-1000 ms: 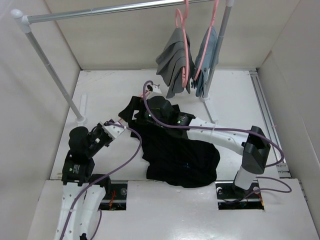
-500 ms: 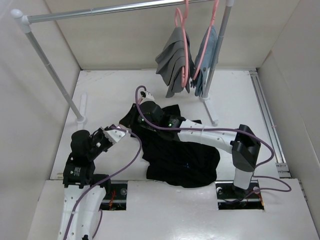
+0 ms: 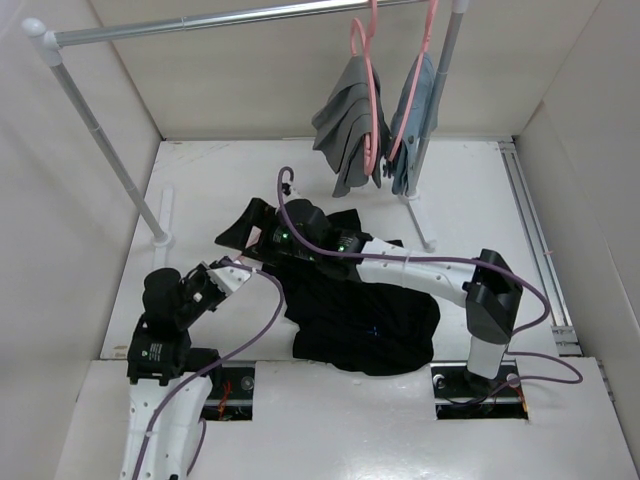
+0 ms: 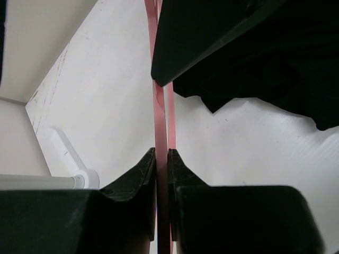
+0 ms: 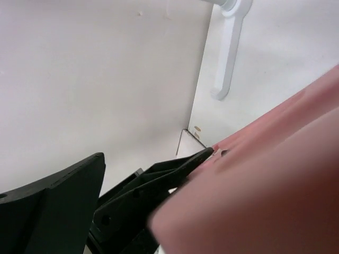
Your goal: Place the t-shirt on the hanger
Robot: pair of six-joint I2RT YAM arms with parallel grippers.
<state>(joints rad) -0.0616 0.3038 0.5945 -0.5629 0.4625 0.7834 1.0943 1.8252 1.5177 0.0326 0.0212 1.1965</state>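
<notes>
A white table (image 3: 200, 180) carries the scene, with a metal clothes rail (image 3: 200, 20) running across its far side, well beyond both sets of fingers. The black t-shirt (image 3: 370, 330) lies crumpled on the table, spreading to the right of both grippers and back toward the arm bases. No part of it shows over the hanger. The right arm (image 3: 420, 270) stretches across the shirt, and the left arm (image 3: 160, 340) rises from the near left corner. 2 garments hang from the rail on pink hangers, 1 grey (image 3: 345, 120) and 1 blue-grey (image 3: 415, 110), both far beyond and right of the fingers.

The thin pink hanger (image 4: 161, 106) sits in the left gripper (image 4: 162, 159). Its 2 fingers (image 4: 137, 174) are pressed together on the pink bar, with only the bar's thickness between them. From there the bar runs straight ahead, away from the fingertips, and passes under a hard black edge at the top of the left wrist view. Black cloth lies just right of the bar and ahead of those fingers, not touching them.

The right gripper (image 5: 153, 154) is just beyond the left one, at the shirt's far left edge. Its fingers (image 5: 58, 196) stand well apart, with bare wall showing between them. A blurred stretch of pink hanger fills the space right of the right-hand finger and meets its tip. The rail's white foot (image 5: 228, 53) stands ahead of them.
</notes>
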